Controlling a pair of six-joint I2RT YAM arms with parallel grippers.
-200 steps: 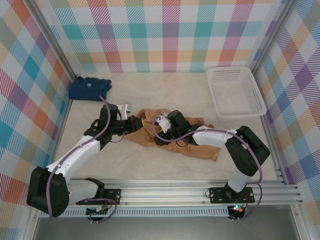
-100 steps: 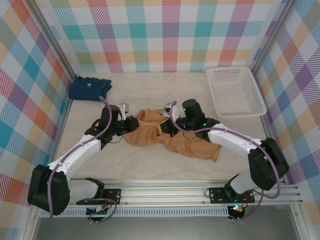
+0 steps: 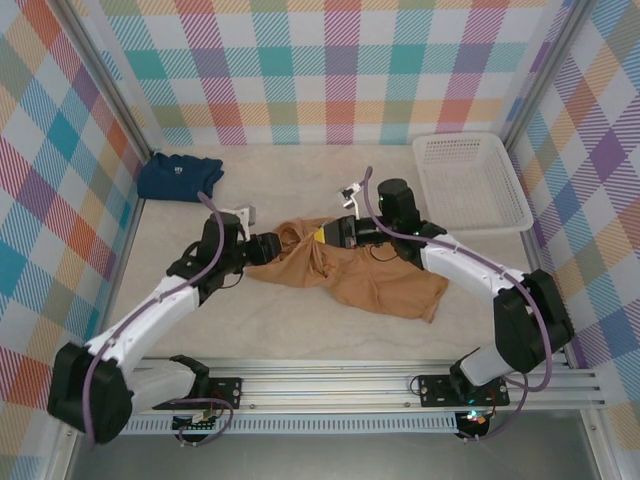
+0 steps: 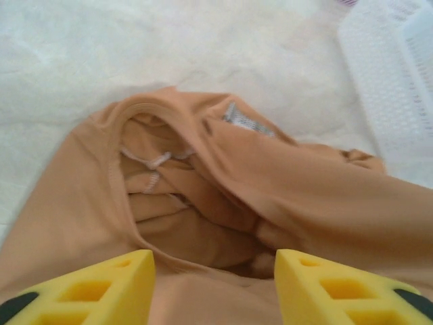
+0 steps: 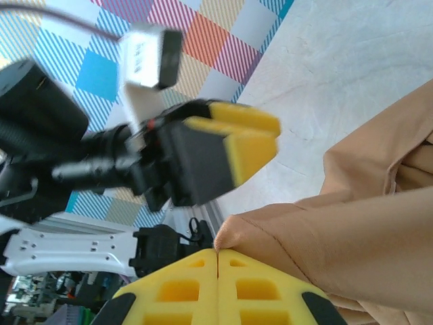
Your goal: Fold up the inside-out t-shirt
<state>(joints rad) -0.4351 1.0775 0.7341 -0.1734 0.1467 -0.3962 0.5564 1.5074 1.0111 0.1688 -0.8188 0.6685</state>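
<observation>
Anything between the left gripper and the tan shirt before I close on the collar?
Nothing visible does. The left gripper stands open right at the collar of the t-shirt, with only the shirt's own fabric ahead. The right gripper is shut on a fold of the shirt across from it.

The left arm (image 3: 150, 310) bends sharply at the elbow on the far left and runs its forearm forward and to the right, and the left gripper (image 3: 266, 247) at its end points right with its yellow pads (image 4: 81, 288) standing apart. The right arm (image 3: 470, 265) bends at the elbow on the far right and runs its forearm back leftward. The right gripper (image 3: 326, 234) faces the left one from close by without touching it, its pads (image 5: 183, 291) pressed together on a fold of the inside-out t-shirt (image 5: 352, 244).
</observation>
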